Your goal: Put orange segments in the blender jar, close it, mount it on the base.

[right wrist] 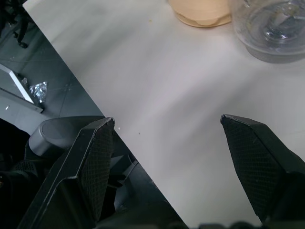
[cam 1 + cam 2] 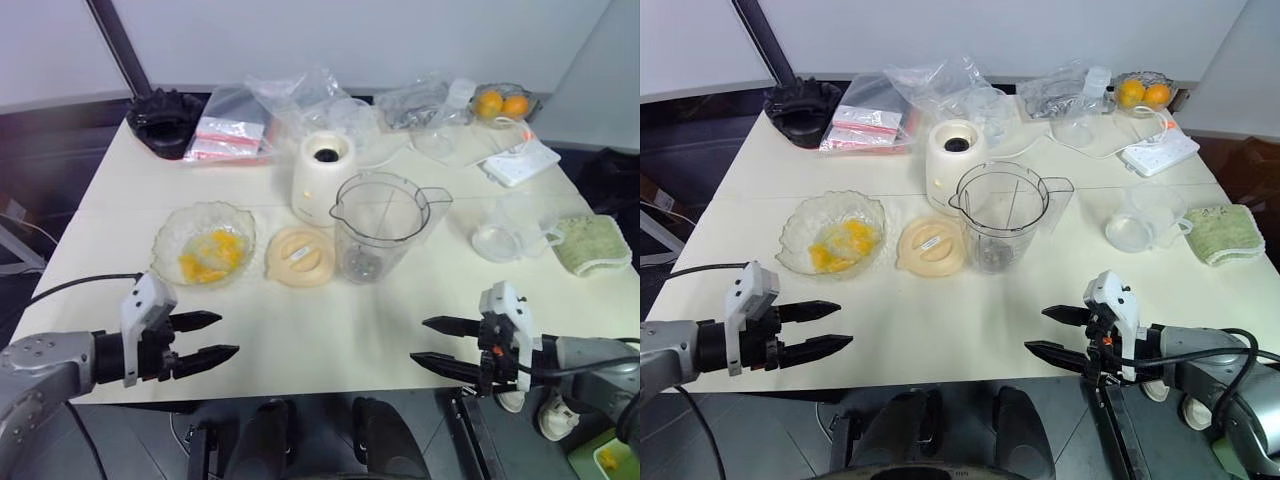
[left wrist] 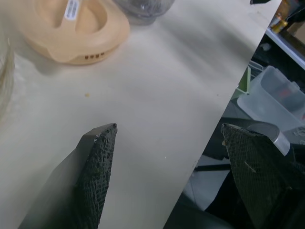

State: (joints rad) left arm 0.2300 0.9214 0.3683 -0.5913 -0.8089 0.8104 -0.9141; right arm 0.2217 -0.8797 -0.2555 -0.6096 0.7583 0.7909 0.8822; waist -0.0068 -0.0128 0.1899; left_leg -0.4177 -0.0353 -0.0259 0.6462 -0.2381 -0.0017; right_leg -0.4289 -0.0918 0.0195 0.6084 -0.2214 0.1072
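Both pincers hang at the near edge of the cream table (image 2: 330, 340), each with its two black fingers spread apart and nothing between them. The left pincer (image 2: 215, 338) points inward toward the middle of the table; the right pincer (image 2: 432, 342) mirrors it from the other side, and the two are well apart with bare tabletop between them.

The orange segments (image 2: 212, 255) lie in a scalloped glass bowl (image 2: 172, 232), just beyond the left pincer and slightly toward its outer side, not touching it. Past the gap between the two pincers sits a flat round cream lid (image 2: 300, 256), lying beside the bowl. Just beside the lid, on the right pincer's side of it, stands the blender jar (image 2: 378, 228), upright and open at the top, its metal blade showing at the bottom. It is farther from the right pincer than the bowl is from the left one. The base (image 2: 322, 176) stands behind and to the left of the jar, close to it, dark socket facing up.

Beyond the right pincer, nearer the table's right edge, is a smaller clear measuring cup (image 2: 503, 232) with a green cloth (image 2: 592, 244) next to it. At the far side lie plastic bags (image 2: 290, 105), a white power strip (image 2: 522, 162) and a glass dish holding whole oranges (image 2: 502, 104).
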